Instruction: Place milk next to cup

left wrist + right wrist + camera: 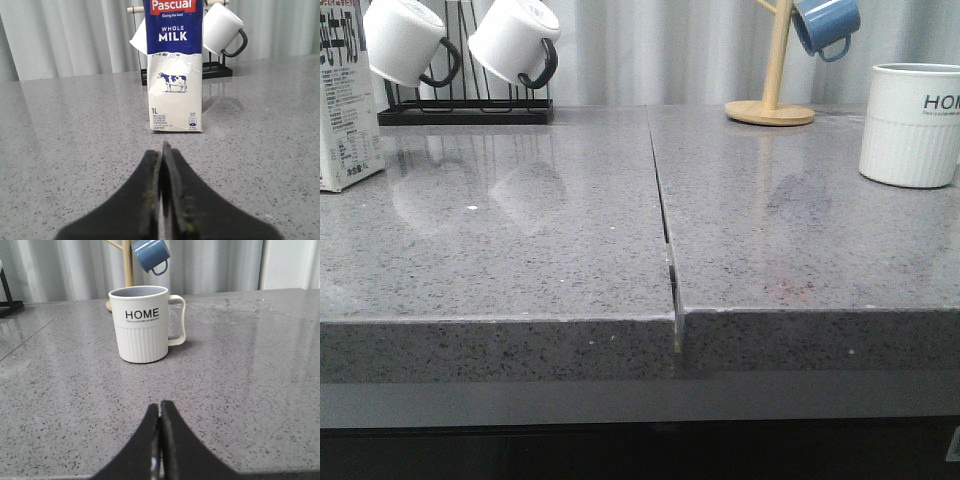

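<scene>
The milk carton (342,105) stands upright at the far left edge of the front view; in the left wrist view the carton (175,70) shows its dark blue top, "WHOLE MILK" and a cow. The white "HOME" cup (912,124) stands at the far right; it also shows in the right wrist view (144,324), handle to its right. My left gripper (162,150) is shut and empty, a short way in front of the carton. My right gripper (160,407) is shut and empty, in front of the cup. Neither gripper shows in the front view.
A black rack (465,110) with two white black-handled mugs (515,40) stands at the back left, behind the carton. A wooden mug tree (772,100) with a blue mug (825,25) stands at the back right. A seam (665,220) splits the grey countertop.
</scene>
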You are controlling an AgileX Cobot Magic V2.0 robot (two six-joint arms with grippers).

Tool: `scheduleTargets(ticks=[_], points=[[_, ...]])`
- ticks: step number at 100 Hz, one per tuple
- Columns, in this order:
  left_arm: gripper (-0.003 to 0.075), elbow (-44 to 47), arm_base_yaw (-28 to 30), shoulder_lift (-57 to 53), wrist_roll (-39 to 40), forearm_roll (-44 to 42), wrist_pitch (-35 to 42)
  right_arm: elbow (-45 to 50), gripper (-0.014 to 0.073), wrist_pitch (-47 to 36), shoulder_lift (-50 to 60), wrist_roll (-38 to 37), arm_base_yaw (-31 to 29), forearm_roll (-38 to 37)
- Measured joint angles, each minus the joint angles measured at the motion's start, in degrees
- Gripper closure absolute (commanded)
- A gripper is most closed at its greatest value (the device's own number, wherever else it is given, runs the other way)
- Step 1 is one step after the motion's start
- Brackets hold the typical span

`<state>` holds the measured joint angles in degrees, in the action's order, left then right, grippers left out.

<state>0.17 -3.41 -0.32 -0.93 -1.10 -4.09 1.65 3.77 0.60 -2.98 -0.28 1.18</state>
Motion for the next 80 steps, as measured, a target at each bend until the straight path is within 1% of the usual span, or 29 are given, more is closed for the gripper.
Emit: scheduleTargets(ticks=[51, 62, 80], points=[[0.0741, 0.0, 0.0, 0.0, 0.0, 0.0, 0.0, 0.0, 0.0611, 0.1, 0.0, 0.0, 0.0, 0.0], [0.0741, 0.0, 0.0, 0.0, 0.0, 0.0, 0.0, -1.6, 0.0611, 2.3, 0.0, 0.0, 0.0, 0.0], [0.0741, 0.0, 0.0, 0.0, 0.0, 0.0, 0.0, -8.6, 0.0611, 8.4, -1.1, 0.0, 0.0, 0.0]])
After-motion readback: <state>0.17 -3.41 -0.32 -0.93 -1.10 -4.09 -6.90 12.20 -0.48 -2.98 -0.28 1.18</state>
